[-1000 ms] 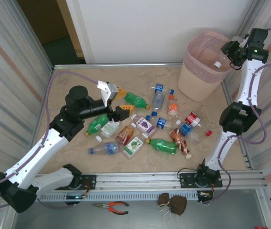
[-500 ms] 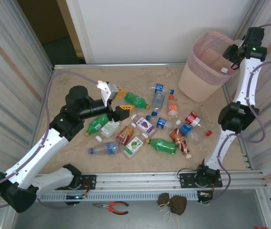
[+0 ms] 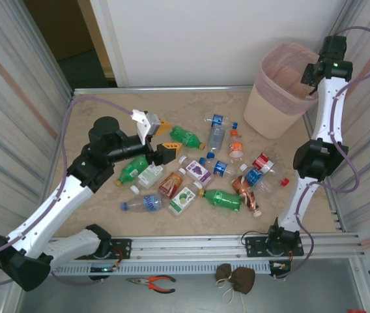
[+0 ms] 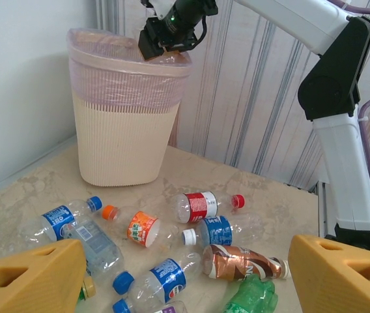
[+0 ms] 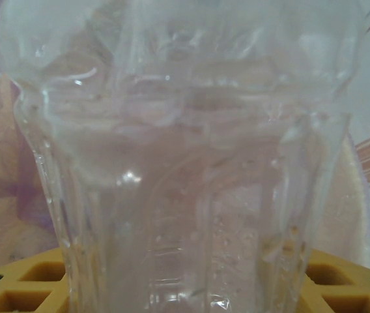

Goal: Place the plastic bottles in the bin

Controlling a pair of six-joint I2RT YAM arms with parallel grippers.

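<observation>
The right arm [image 3: 322, 124] stands straighter than half a second ago, its wrist now farther left, toward the bin [image 3: 270, 111]; the right gripper [image 3: 310, 73] hangs at the rim, jaws pinching a clear bottle [image 5: 185, 163] held over the bin's mouth; the white cap seen a second ago above the rim is hidden now. The left gripper [image 3: 164, 138] has not shifted, its yellow jaws spread wide above the table [image 3: 100, 104], holding nothing. The other plastic bottles [image 3: 198, 171] lie scattered mid-table where they were, the nearest close to the bin's foot; blue, red, orange and fruit-printed labels show, but the lettering on them is too small to read. From the left wrist, the right gripper [image 4: 165, 44] sits at the bin [image 4: 123, 137] edge, over its pink liner [image 4: 107, 45], the held bottle hard to make out beneath it; from the right wrist, both ends of the bottle are cut off.
</observation>
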